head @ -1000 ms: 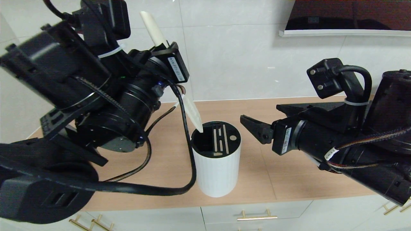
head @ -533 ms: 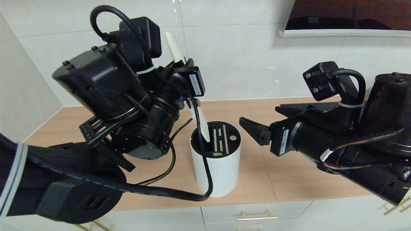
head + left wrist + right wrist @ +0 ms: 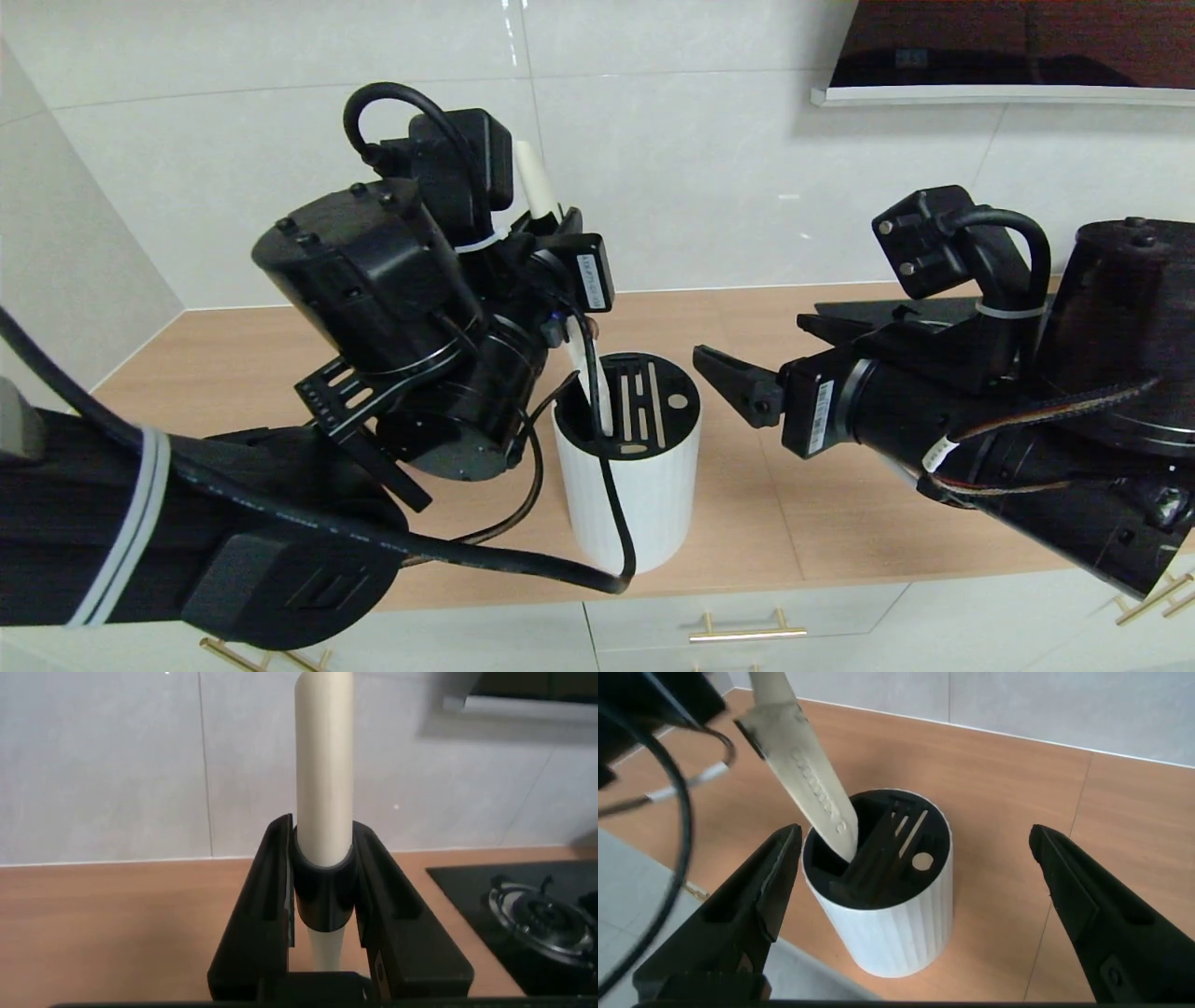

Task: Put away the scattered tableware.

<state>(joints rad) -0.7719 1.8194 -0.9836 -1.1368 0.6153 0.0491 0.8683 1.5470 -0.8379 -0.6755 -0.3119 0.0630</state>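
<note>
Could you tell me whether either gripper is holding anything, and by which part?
The left gripper holds the knife by its cream handle, blade tip inside the white holder. The right gripper is open and holds nothing.

The table (image 3: 822, 523) has a flat top of light brown wood. At the back it meets a white tiled wall (image 3: 709, 177). 1 white round holder (image 3: 635, 485) stands upright on the table, near the front edge. Its side has thin ribs, and its black top has long slots and 1 round hole. A black cooktop (image 3: 533, 915) sits in the table, far to the right. White drawers (image 3: 747, 635) with gold handles are under the front edge.
</note>
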